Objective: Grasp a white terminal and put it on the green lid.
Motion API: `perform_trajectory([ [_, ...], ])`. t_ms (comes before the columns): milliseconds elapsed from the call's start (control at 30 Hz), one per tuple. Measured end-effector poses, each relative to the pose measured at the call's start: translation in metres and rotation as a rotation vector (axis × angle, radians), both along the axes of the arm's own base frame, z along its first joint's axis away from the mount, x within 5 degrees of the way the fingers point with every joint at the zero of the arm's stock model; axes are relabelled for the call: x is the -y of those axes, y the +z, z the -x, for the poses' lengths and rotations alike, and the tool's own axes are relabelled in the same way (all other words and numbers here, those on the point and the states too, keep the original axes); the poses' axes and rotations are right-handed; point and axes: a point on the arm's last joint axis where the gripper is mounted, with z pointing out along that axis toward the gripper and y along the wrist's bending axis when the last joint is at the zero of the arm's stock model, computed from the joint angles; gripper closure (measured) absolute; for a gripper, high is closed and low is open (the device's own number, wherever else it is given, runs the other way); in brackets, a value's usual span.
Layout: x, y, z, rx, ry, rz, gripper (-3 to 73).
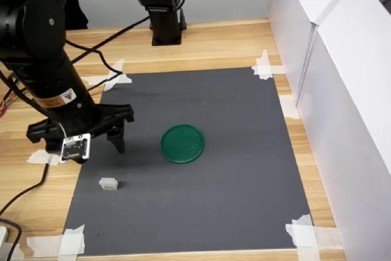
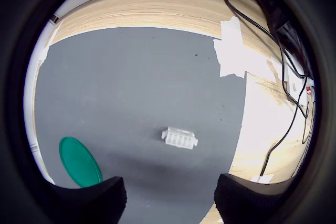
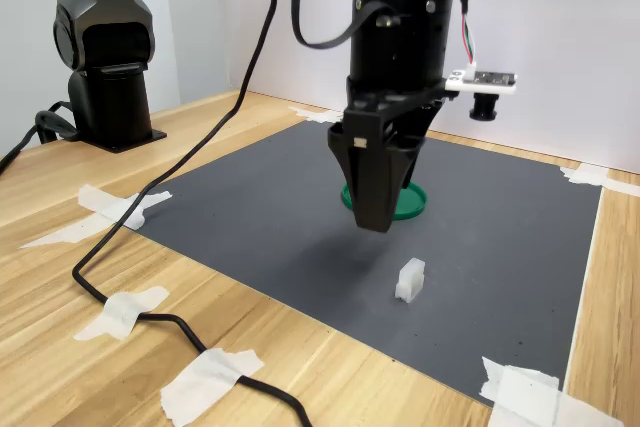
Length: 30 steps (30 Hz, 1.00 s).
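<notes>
One small white ridged plastic terminal (image 1: 109,183) lies alone on the dark grey mat at the first exterior view's left, so the black tool (image 1: 105,143), hovering spread and empty above it, should descend squarely astride its narrow sides before carrying it right to the flat round dark-green plastic lid (image 1: 182,143).

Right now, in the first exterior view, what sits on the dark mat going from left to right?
The gripper above the mat's left edge, then the white terminal, then the green lid, with bare grey mat beyond.
</notes>
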Motion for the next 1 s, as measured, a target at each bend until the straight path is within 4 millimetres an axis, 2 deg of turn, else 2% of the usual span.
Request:
perform_trajectory([
  [167, -0.001, -0.004, -0.005, 0.027, 0.006, -0.015, -2.2],
  [433, -0.013, -0.036, -0.017, -0.02, 0.023, -0.055, -1.8],
  [1000, -0.012, -0.036, -0.02, -0.011, 0.024, -0.053, -0.8],
])
